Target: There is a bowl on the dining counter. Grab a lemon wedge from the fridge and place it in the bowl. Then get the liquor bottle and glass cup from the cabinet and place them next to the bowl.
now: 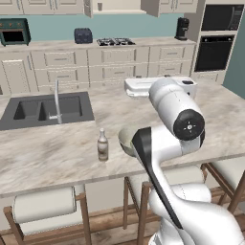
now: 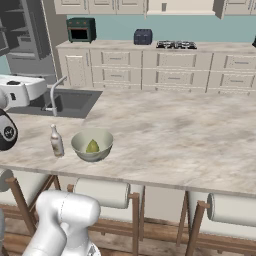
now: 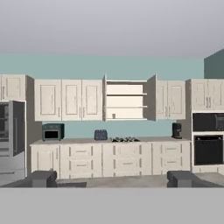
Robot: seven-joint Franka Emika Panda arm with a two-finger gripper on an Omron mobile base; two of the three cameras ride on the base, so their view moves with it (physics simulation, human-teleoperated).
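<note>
On the dining counter [image 2: 190, 125]: my work area, with the sink at its far left.
Bowl [image 2: 92, 145]: stands near the counter's front edge.
Lemon wedge [image 2: 92, 146]: lies inside the bowl; I judge that step done.
Liquor bottle [image 2: 56, 141]: upright just beside the bowl, apart from it; I judge that step done too.
Glass cup [image 3: 113, 116]: a small object on the lowest shelf of the open cabinet [image 3: 127, 100] is probably it; too small to confirm.
My gripper [image 3: 111, 179]: fingertips stand wide apart, nothing between them, aimed at the far wall.
Step in hand: fetching the cup.
Next move: drive to the cabinet, reach to the shelf, close on the tumbler.
</note>
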